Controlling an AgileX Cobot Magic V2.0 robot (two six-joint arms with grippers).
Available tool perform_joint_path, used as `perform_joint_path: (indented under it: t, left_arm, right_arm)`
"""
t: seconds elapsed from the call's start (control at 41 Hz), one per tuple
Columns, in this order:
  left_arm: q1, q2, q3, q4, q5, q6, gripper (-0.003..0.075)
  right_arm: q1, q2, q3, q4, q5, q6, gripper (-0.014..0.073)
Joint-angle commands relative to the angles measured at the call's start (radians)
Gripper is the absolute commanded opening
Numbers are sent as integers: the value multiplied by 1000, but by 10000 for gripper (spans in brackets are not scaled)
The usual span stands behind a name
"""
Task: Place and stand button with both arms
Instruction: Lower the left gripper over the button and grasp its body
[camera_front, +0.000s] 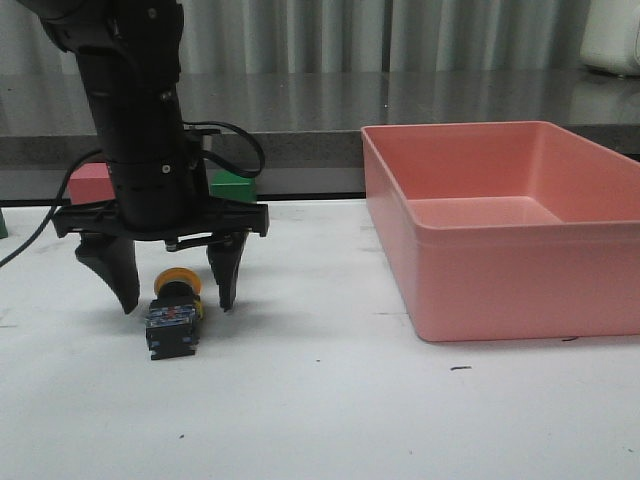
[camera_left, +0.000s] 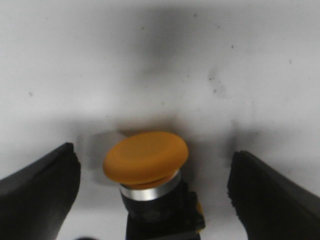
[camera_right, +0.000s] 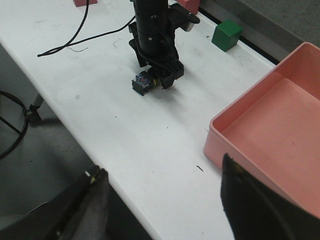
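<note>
The button (camera_front: 174, 315) is lying on its side on the white table (camera_front: 330, 410), long axis running front to back, yellow cap pointing away from the robot. The left gripper (camera_front: 178, 295) is straddling it, jaws spread, not touching. The right gripper (camera_right: 165, 200) is hanging spread too

Left arm (camera_front: 135, 120) upright, wrist pointing straight down at table. Left gripper (camera_front: 178, 290) low, jaws spread wide, fingertips (camera_front: 126, 296) close above surface, nothing clamped. Right gripper (camera_right: 165, 200) held high, well off to side, tilted down; jaws apart, empty. Right arm itself out of sight.
</note>
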Motion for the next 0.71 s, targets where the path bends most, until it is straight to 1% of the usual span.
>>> perform_joint_path:
  t: [0.0,0.098,0.171,0.488,0.684]
  left_arm:
    - [-4,-48,-28,8,-21,-23,586]
    - [-4,-48,-28,6,-10,-29,584]
    - [-4,-48,-28,4,6,-29,565]
    - [-4,-48,-28,-4,14,-29,419]
    - [-4,-48,-28,-4,14,-29,300]
  right_arm:
    - [-2,3,-25,0,-63,-6,500]
    - [-2,3,-25,0,-63,-6,500]
    - [-2,3,-25,0,-63,-6,500]
    - [-2,3,-25,0,-63,-6,500]
    - [-2,3,-25,0,-63,-6,500]
